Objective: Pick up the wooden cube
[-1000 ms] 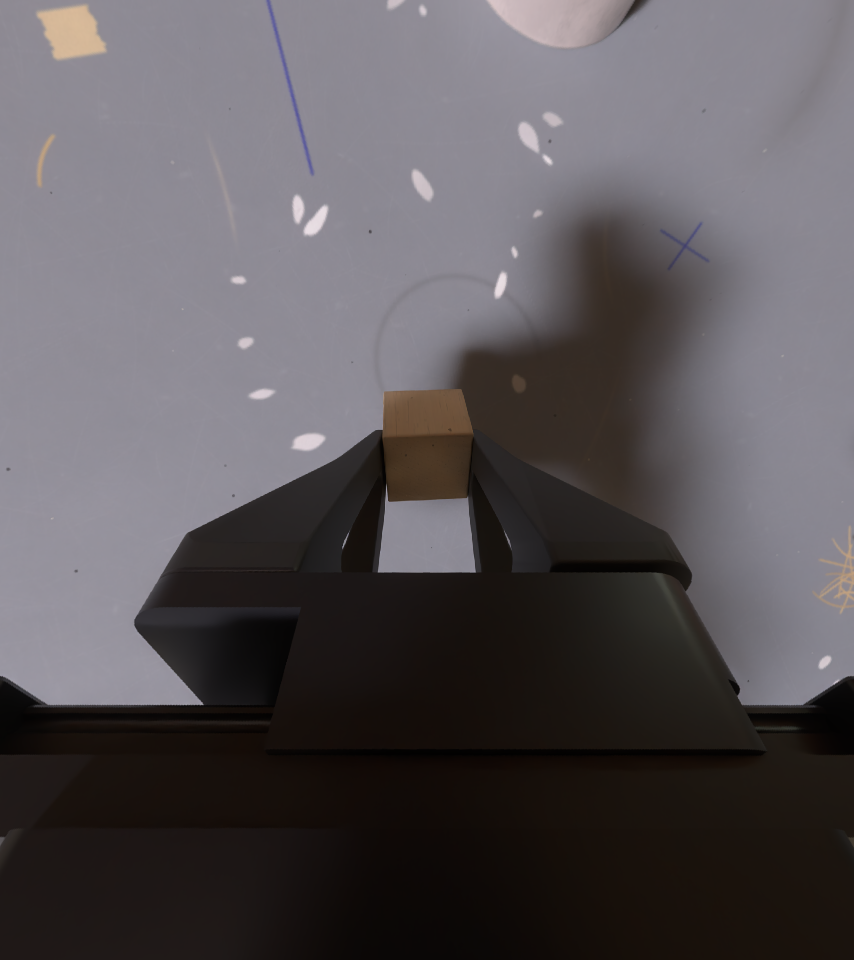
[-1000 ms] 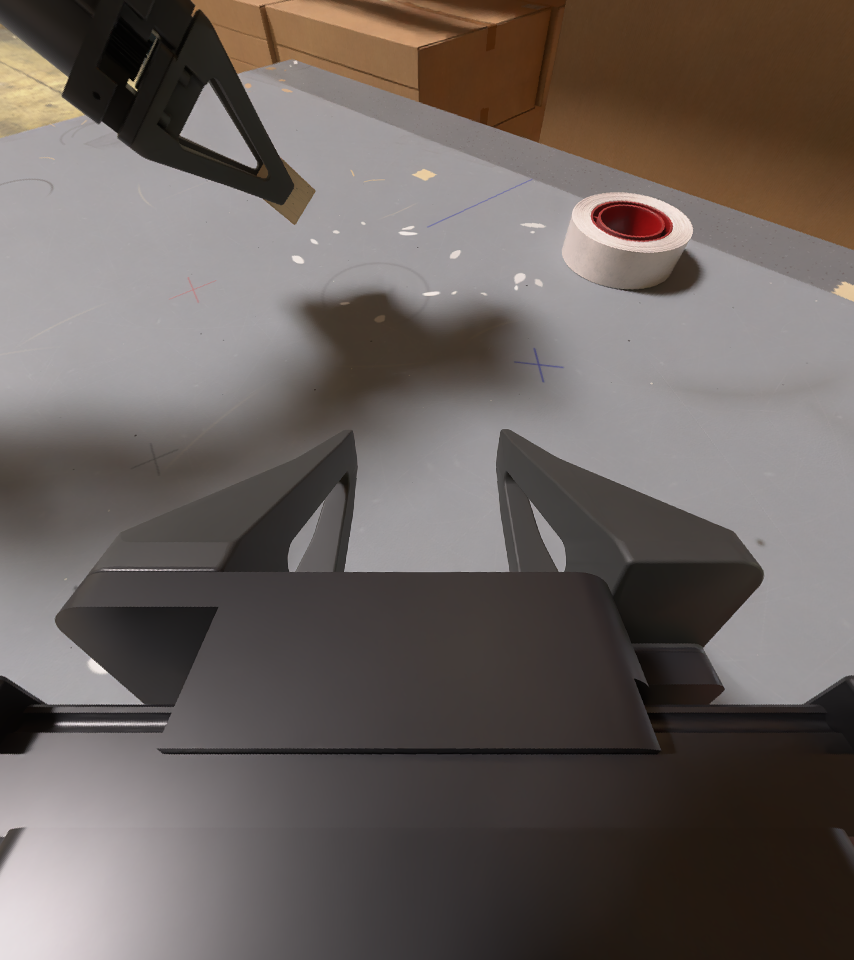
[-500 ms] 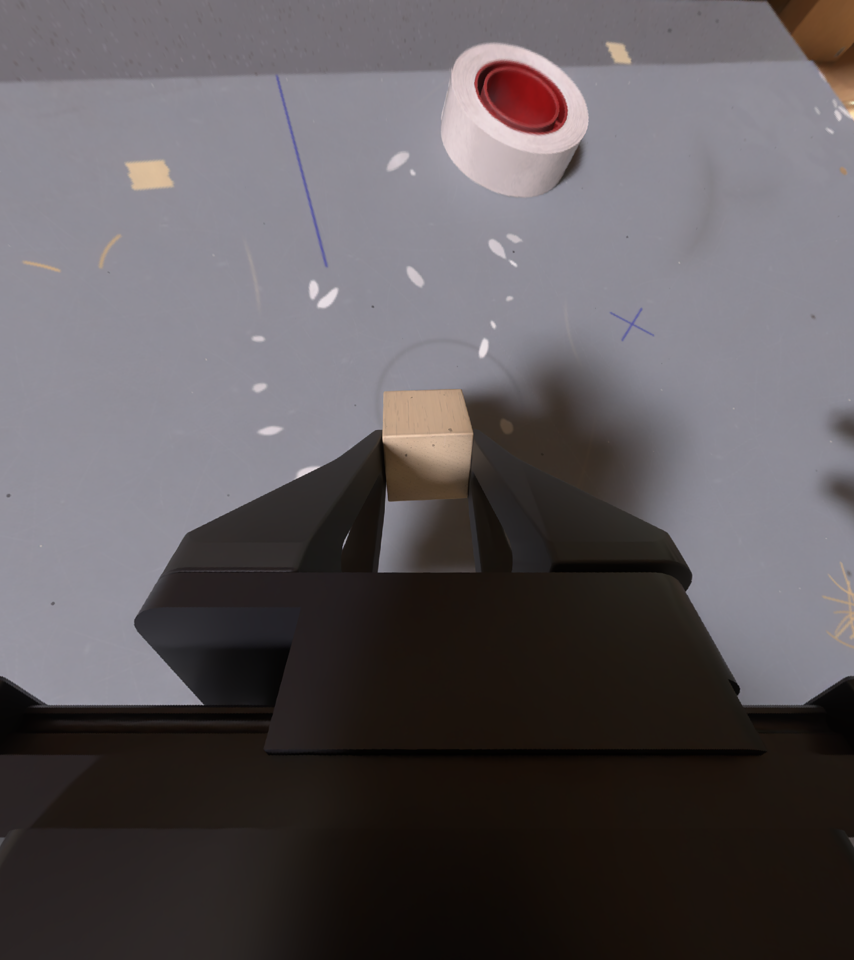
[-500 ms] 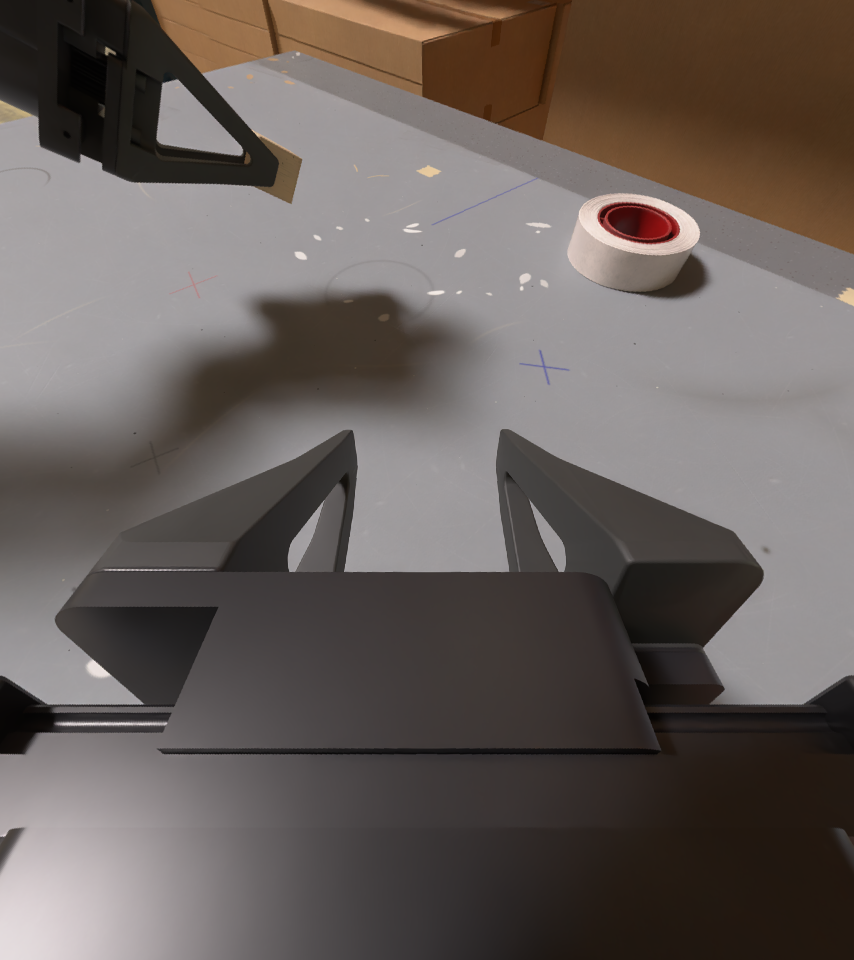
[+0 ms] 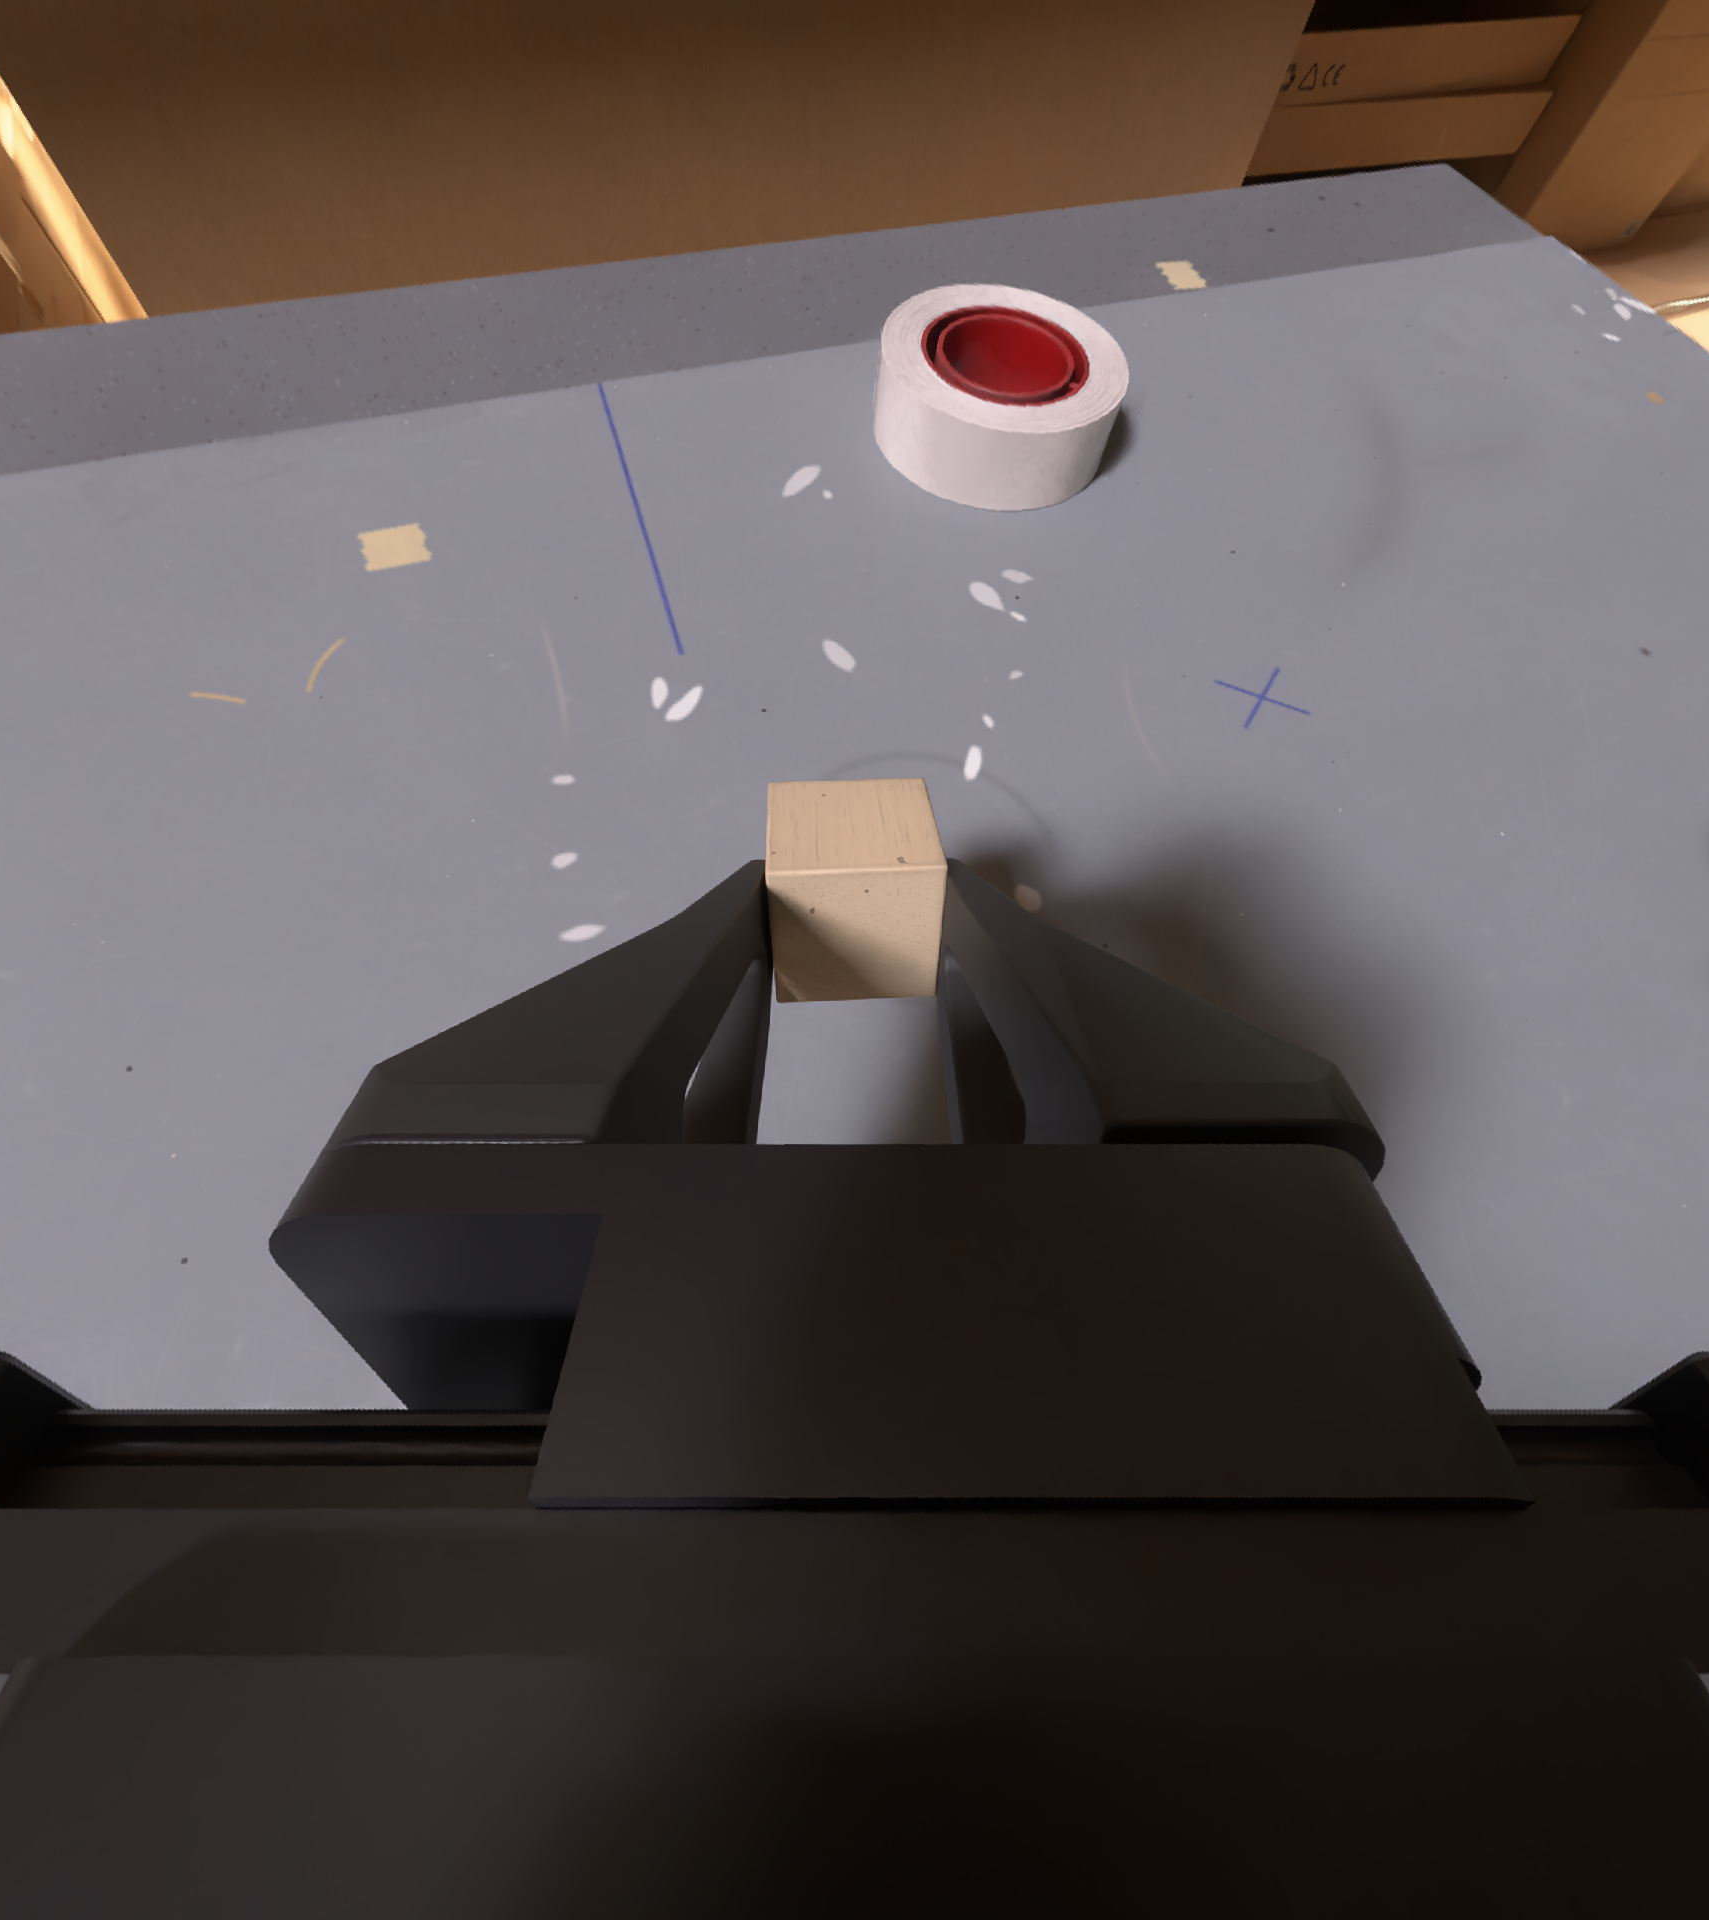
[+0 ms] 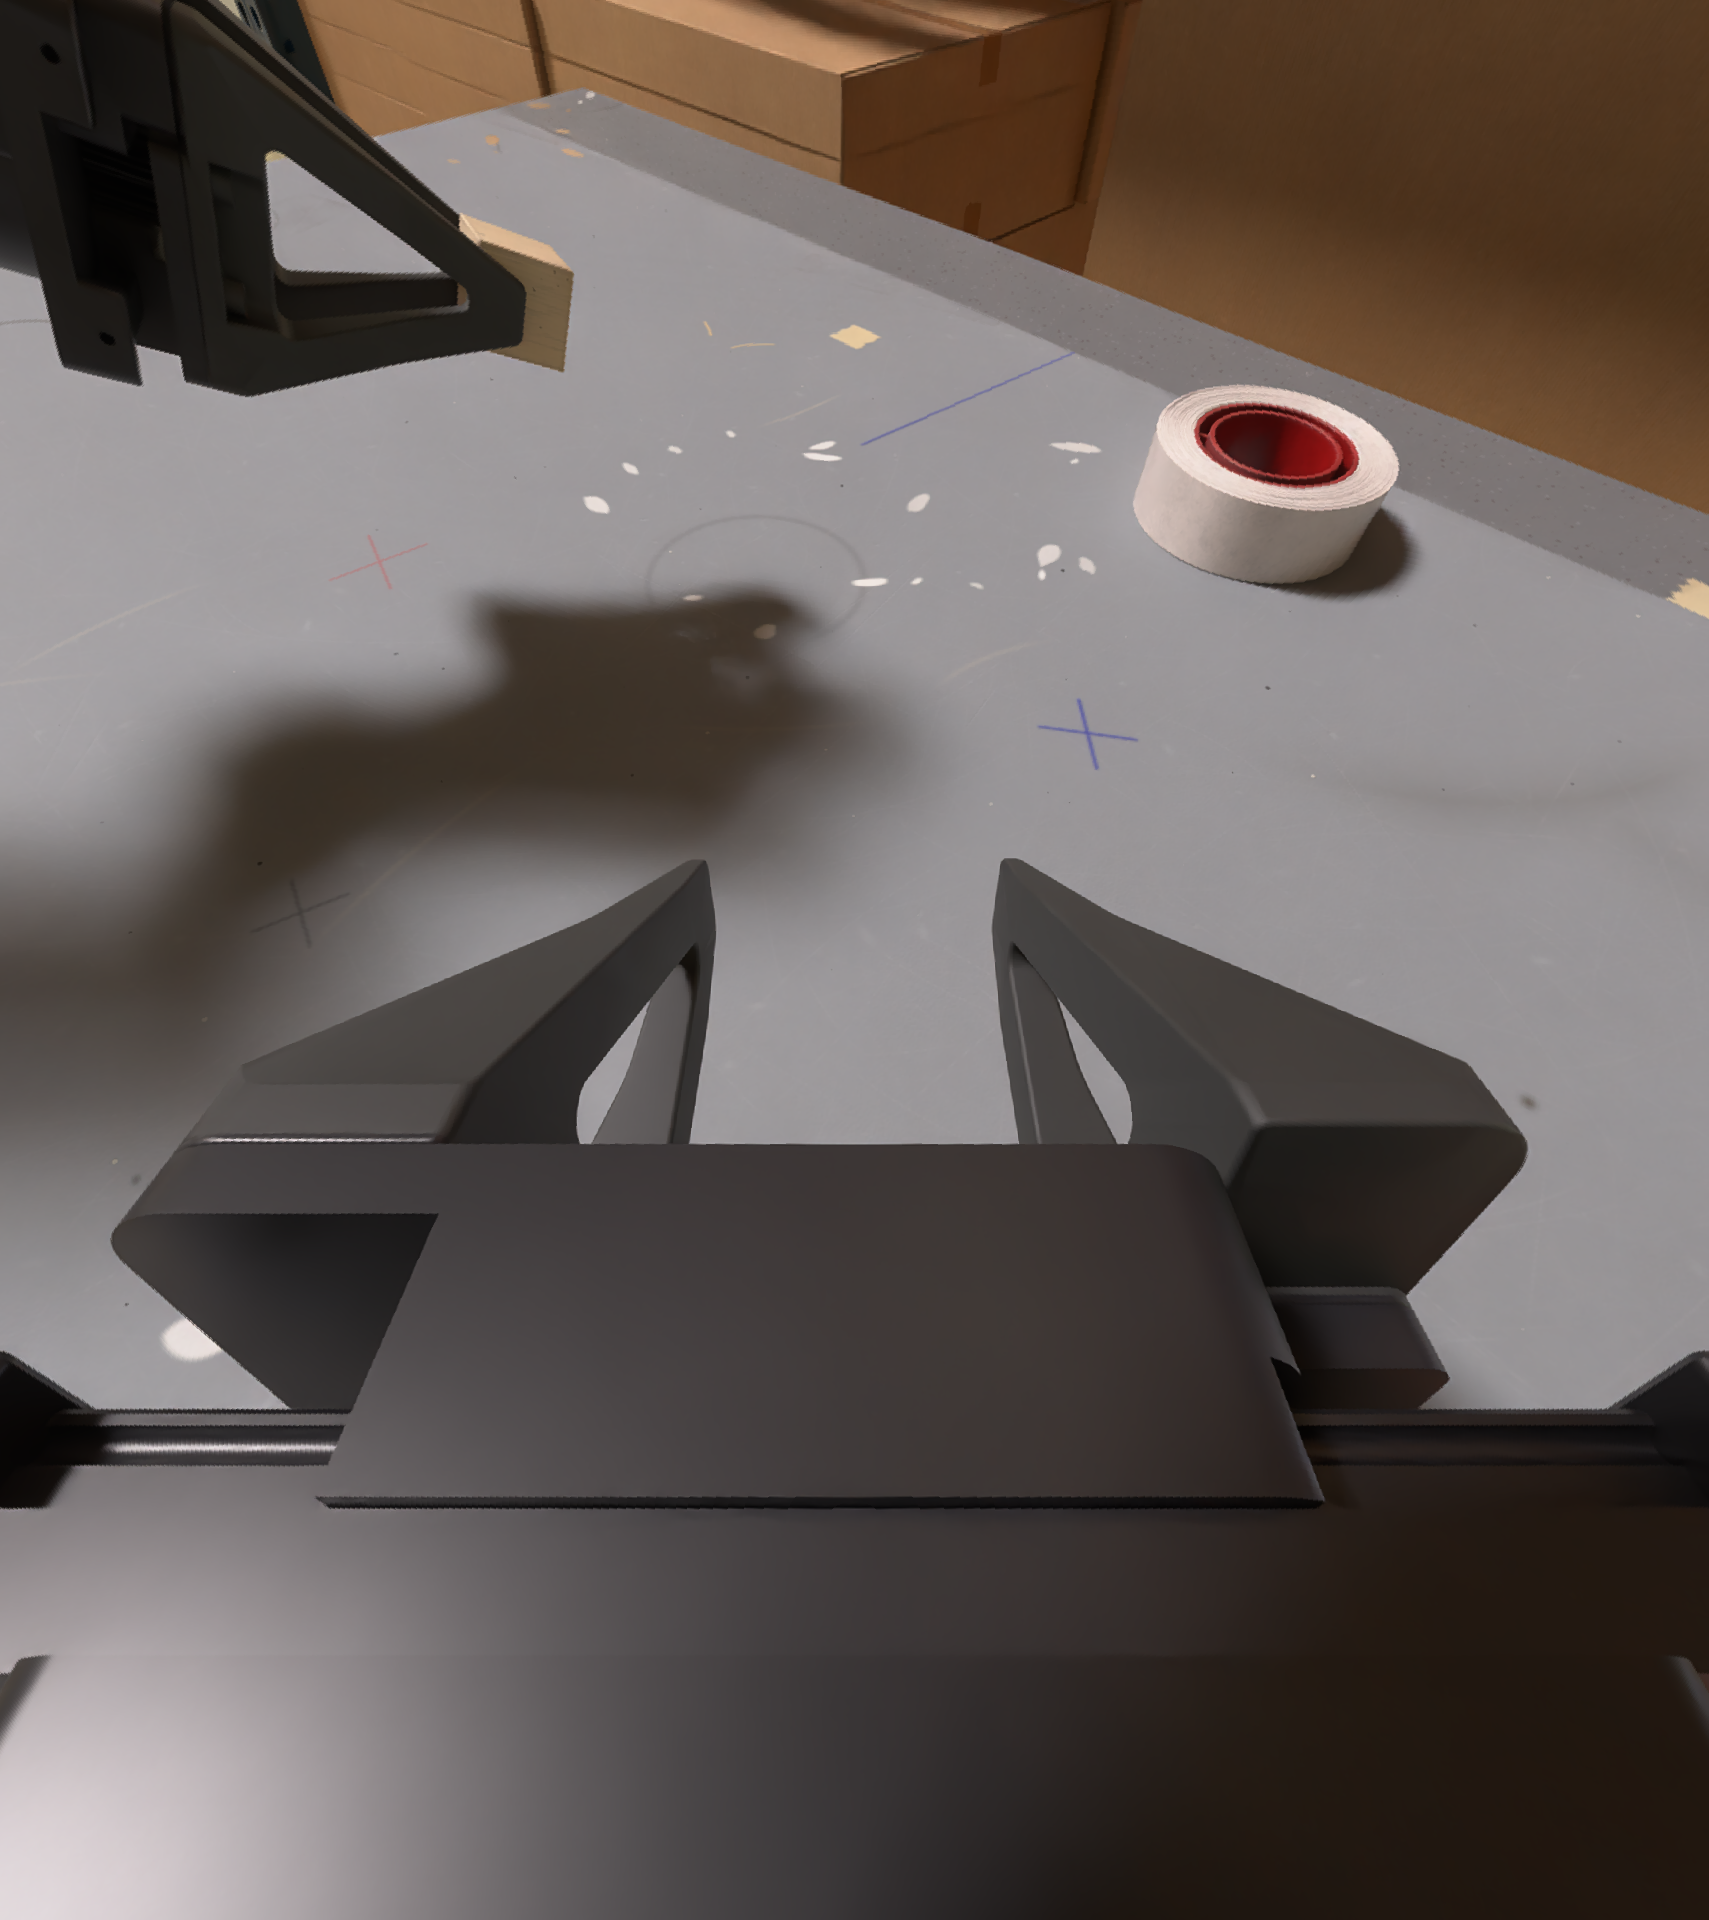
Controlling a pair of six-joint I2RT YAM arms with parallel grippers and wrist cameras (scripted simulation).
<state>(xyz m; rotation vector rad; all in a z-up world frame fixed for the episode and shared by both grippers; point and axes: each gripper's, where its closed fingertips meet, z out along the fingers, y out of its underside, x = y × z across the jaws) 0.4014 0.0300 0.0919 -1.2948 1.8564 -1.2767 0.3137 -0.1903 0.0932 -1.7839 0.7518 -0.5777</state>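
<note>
Left gripper point(image 5: 855, 883) holds the wooden cube point(image 5: 852, 888) tight between its two fingers, up in the air. A second ago it pointed down at the big grey worktop point(image 5: 206, 935), close over it. Now it has tipped up and risen, so the brown cardboard boxes point(image 6: 933, 114) and the white tape roll point(image 5: 1001, 395) with its red middle show. From the right wrist view, the cube hangs well above its shadow, so I think the pick is about done. Right gripper point(image 6: 855, 883) has not moved; its fingers are spread apart with nothing in them, low over the worktop
</note>
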